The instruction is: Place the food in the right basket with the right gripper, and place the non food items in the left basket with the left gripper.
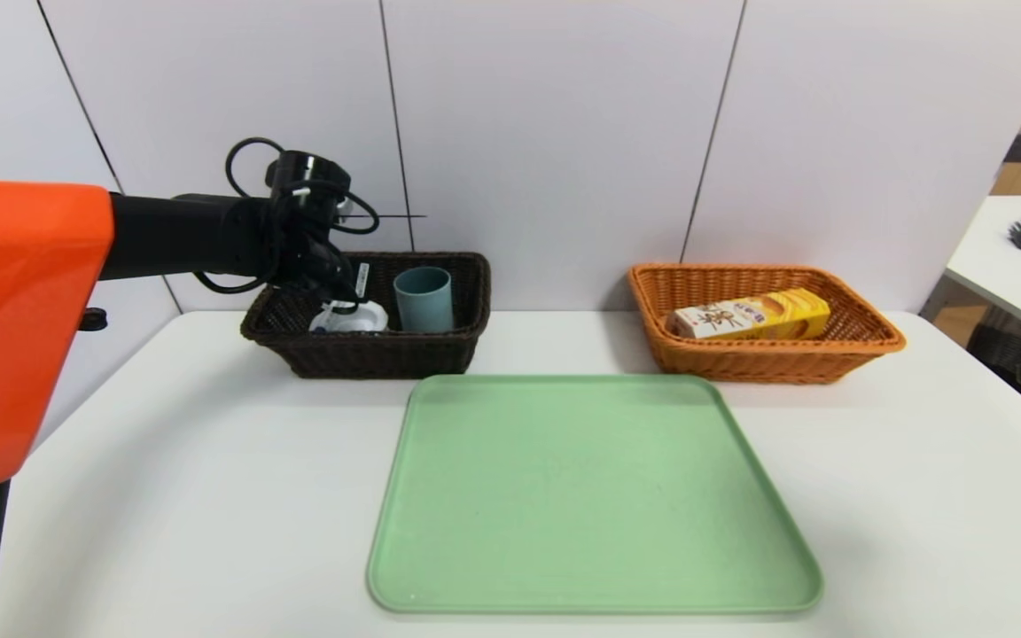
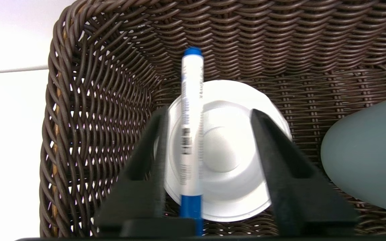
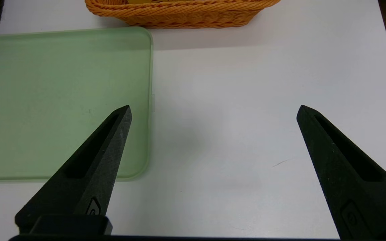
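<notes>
The dark basket (image 2: 89, 110) is tightly woven brown wicker with steep ribbed walls, and light shows through the gaps in its weave; the orange basket (image 1: 763, 346) is the same kind of weave in a warm tan with a flared rim. Between them and nearer the robot lies a smooth, matte green tray (image 1: 590, 496) with rounded corners on the white table (image 1: 165, 496). The left gripper (image 2: 208, 115) hangs inside the dark basket with its two black wedge-shaped fingers (image 2: 273, 150) parted; the marker (image 2: 190, 134), a slim white stick with a blue cap at each visible end and a barcode along its side, stands between them, close by one finger, and whether it touches that finger I cannot tell. Just under the marker sits the round white plastic piece (image 2: 233, 157), glossy, with a raised centre. Beside the gripper stands the dusty-blue cup (image 1: 424, 299), smooth and upright. The right gripper (image 3: 213, 110) hovers over the bare table just beside the tray's edge, its pointed fingers spread wide and holding nothing. The long yellow-and-white carton (image 1: 750, 316) lies on its side in the orange basket, well away from both grippers.
</notes>
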